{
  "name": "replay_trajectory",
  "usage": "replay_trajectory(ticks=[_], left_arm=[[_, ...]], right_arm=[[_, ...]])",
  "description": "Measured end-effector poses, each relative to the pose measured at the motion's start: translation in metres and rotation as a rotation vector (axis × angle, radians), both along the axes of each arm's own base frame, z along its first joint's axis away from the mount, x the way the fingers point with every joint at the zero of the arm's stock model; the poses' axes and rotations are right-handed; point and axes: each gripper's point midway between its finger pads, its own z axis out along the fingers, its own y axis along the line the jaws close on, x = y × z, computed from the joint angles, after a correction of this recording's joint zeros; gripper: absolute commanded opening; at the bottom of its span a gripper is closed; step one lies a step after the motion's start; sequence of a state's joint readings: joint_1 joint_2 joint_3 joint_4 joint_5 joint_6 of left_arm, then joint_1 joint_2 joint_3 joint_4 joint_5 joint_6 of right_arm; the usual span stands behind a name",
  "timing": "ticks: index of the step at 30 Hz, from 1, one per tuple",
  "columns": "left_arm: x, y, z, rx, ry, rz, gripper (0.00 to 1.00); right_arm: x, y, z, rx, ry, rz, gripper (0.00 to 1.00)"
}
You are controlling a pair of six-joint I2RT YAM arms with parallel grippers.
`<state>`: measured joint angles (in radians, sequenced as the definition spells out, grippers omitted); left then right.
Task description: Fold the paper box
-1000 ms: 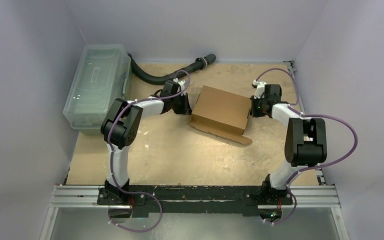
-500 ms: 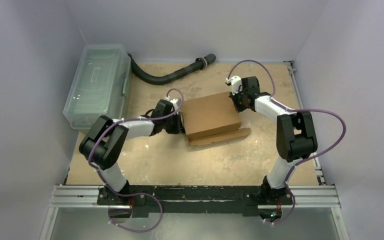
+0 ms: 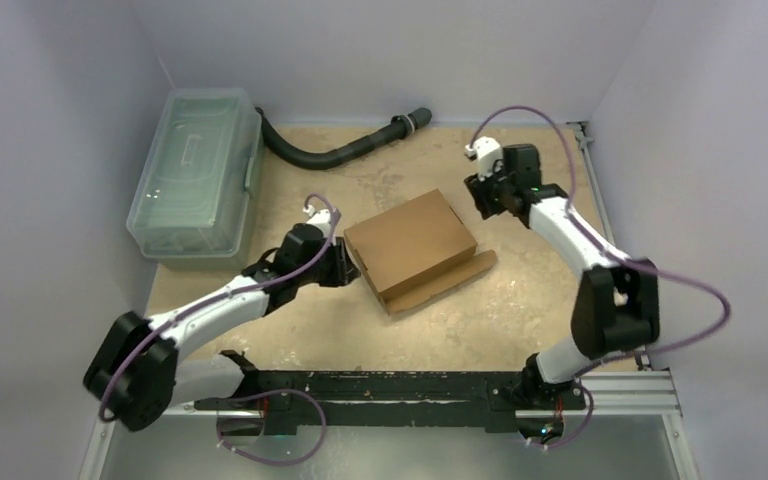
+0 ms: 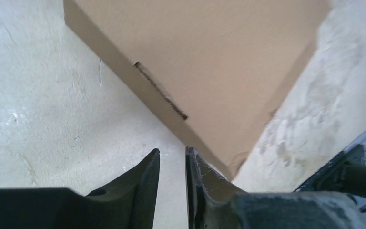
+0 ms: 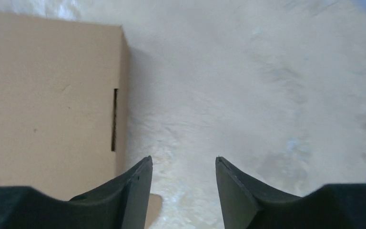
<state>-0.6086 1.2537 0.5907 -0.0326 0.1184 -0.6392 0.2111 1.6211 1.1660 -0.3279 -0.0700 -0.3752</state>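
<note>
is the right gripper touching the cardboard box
Apart. The top view shows bare table between the right gripper and the cardboard box.

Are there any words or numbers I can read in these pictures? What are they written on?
None: no word, number, label or sign can be read in any view.
The paper box: plain brown cardboard, no print on the sides that show.
The clear plastic bin: raised shapes on its lid, too small to tell whether any are letters.
The black hose: no marks show.
</note>
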Motion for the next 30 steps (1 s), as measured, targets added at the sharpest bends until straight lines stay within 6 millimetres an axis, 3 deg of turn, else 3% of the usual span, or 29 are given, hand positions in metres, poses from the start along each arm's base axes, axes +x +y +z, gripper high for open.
replay_trajectory(ticks=[3, 5, 6, 9, 14, 17, 20, 26, 30], left_arm=[[0.003, 0.006, 0.036, -0.025, -0.115, 0.009, 0.73], [0.008, 0.010, 0.058, -0.029, -0.193, 0.010, 0.97], [0.012, 0.012, 0.069, -0.032, -0.235, 0.013, 0.99], [0.033, 0.016, 0.098, -0.044, -0.343, 0.030, 0.99], [0.096, 0.025, 0.120, -0.030, -0.395, 0.062, 0.93], [0.134, 0.016, 0.114, 0.005, -0.378, 0.026, 0.88], [0.153, 0.000, 0.095, 0.039, -0.340, -0.051, 0.86], [0.166, -0.013, 0.055, 0.087, -0.270, -0.149, 0.86], [0.175, -0.017, 0.034, 0.120, -0.240, -0.185, 0.86]], right_arm=[[-0.016, -0.024, 0.046, 0.066, -0.112, -0.026, 0.94], [-0.034, -0.034, 0.063, 0.150, -0.153, -0.020, 0.99], [-0.045, -0.039, 0.068, 0.211, -0.167, -0.009, 0.99], [-0.074, -0.044, 0.061, 0.417, -0.129, -0.019, 0.98], [-0.095, -0.018, 0.016, 0.733, 0.115, -0.064, 0.94], [-0.106, -0.012, -0.012, 0.850, 0.246, -0.173, 0.94], [-0.116, -0.011, -0.030, 0.920, 0.306, -0.288, 0.95], [-0.124, -0.012, -0.037, 1.009, 0.321, -0.406, 0.87], [-0.126, -0.021, -0.052, 1.047, 0.354, -0.513, 0.82]])
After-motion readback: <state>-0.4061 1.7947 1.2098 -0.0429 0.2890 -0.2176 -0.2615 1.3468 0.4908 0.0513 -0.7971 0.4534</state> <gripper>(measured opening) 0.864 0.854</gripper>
